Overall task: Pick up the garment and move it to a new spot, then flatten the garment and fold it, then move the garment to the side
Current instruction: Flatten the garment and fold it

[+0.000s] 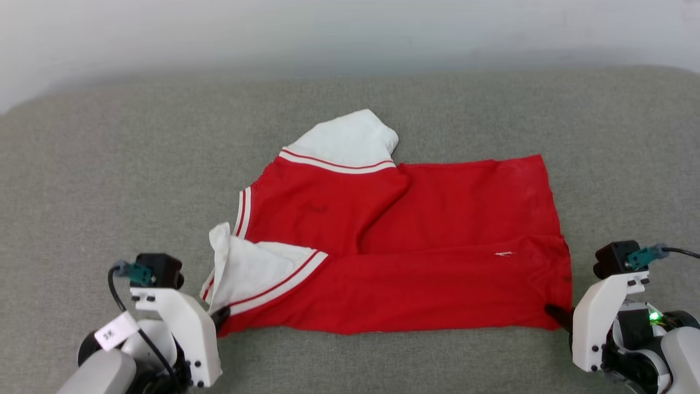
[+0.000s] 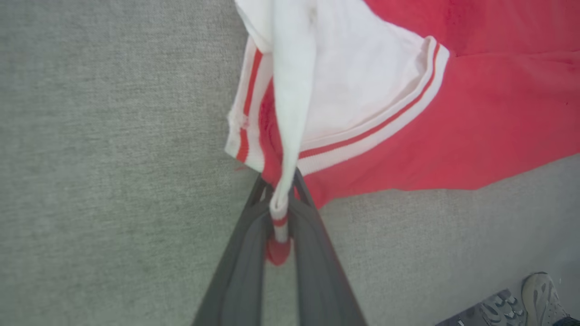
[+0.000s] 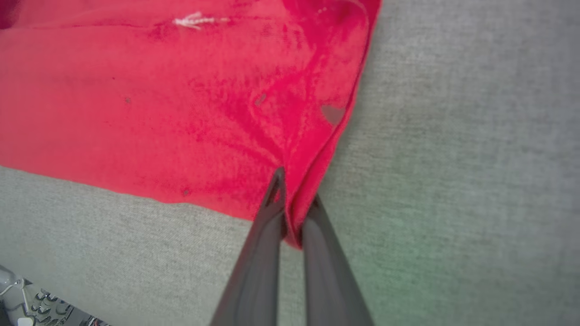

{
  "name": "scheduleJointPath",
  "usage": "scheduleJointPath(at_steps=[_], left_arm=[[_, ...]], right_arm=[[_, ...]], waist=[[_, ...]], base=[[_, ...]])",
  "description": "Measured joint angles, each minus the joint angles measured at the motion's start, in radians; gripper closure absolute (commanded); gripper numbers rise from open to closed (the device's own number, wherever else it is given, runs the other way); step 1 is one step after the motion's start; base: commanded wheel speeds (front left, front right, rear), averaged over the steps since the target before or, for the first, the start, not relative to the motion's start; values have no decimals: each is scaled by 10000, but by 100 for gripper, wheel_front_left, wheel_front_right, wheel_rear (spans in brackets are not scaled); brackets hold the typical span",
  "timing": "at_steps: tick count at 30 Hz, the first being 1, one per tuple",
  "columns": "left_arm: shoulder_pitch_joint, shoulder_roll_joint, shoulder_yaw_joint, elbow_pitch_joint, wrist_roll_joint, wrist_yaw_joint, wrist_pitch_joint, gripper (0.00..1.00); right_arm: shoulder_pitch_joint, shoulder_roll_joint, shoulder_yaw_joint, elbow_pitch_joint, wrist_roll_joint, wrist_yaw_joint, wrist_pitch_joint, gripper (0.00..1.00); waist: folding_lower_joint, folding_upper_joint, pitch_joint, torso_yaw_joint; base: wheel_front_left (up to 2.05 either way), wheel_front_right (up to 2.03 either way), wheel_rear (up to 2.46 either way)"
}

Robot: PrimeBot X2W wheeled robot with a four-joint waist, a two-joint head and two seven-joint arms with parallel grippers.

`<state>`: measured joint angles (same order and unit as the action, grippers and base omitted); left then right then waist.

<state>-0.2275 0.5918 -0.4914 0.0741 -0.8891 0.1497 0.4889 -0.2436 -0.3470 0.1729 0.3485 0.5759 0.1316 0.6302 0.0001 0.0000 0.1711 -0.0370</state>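
**Both grippers clamped on the jersey's near corners**

The garment [image 1: 404,246] lies spread on the grey fabric surface [image 1: 109,180], plain red side up. One white sleeve is bunched at the far edge and another is folded over near the left gripper [image 1: 220,316]. That gripper pinches the sleeve-side corner, its fingers largely hidden behind the white wrist housing. The right gripper [image 1: 553,313] is clenched on the hem corner, a dark fingertip peeking past its housing. Faint dark marks on the red cloth cannot be read. A white tag [image 1: 112,334] on the left forearm carries a short printed marking
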Motion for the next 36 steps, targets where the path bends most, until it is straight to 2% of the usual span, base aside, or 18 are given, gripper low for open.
scheduleJointPath(at_steps=[6, 17, 21, 24, 25, 26, 27, 28, 29, 30, 36], left_arm=[[843, 115, 105, -151, -201, 178, -192, 100], [2877, 894, 527, -999, -719, 807, -245, 100], [3363, 865, 602, -1012, -965, 880, -286, 100], [3483, 570, 531, -721, -1110, 754, -453, 100], [3478, 460, 481, -548, -1108, 677, -527, 100], [3451, 322, 468, -368, -1097, 593, -667, 100], [3386, 173, 454, -148, -1097, 516, -798, 92], [3298, 61, 389, 52, -1097, 439, -800, 64], [3202, -42, 345, 224, -1085, 380, -851, 13], [3109, -140, 339, 376, -1066, 349, -982, 0], [2566, -267, 355, 899, -627, 157, -1645, 0]], right_arm=[[538, -159, 337, -387, 61, -2, -50, 100], [2233, -192, 353, -1390, 234, -2, 128, 100], [2944, -63, 109, -1645, 205, -2, 134, 100], [3243, 161, -217, -1549, 105, -2, -65, 100], [3317, 263, -336, -1467, 65, -2, -155, 98], [3370, 385, -454, -1367, 65, -2, -263, 69], [3435, 504, -546, -1266, 48, -2, -407, 18], [3491, 594, -617, -1193, 19, -2, -583, 0], [3518, 679, -667, -1139, 31, -2, -750, 0], [3527, 757, -700, -1122, 25, -6, -953, 0], [3647, 1068, -943, -1350, -268, -4, -2694, 0]], waist=[[-1, 0, -731, -17], [-3, 0, -1835, 25], [-3, 0, -1888, 51], [-3, 0, -1839, 37], [-2, 0, -1818, 36], [-2, 0, -1798, 41], [-2, 0, -1776, 54], [-3, 0, -1760, 69], [-2, 0, -1747, 80], [-2, 0, -1738, 79], [-2, 0, -1754, 29]], base=[[0, 0, 0], [0, 0, 0], [0, 0, 0], [0, 0, 0], [0, 0, 0], [0, 0, 0], [0, 0, 0], [0, 0, 0], [0, 0, 0], [0, 0, 0], [0, 0, 0]])
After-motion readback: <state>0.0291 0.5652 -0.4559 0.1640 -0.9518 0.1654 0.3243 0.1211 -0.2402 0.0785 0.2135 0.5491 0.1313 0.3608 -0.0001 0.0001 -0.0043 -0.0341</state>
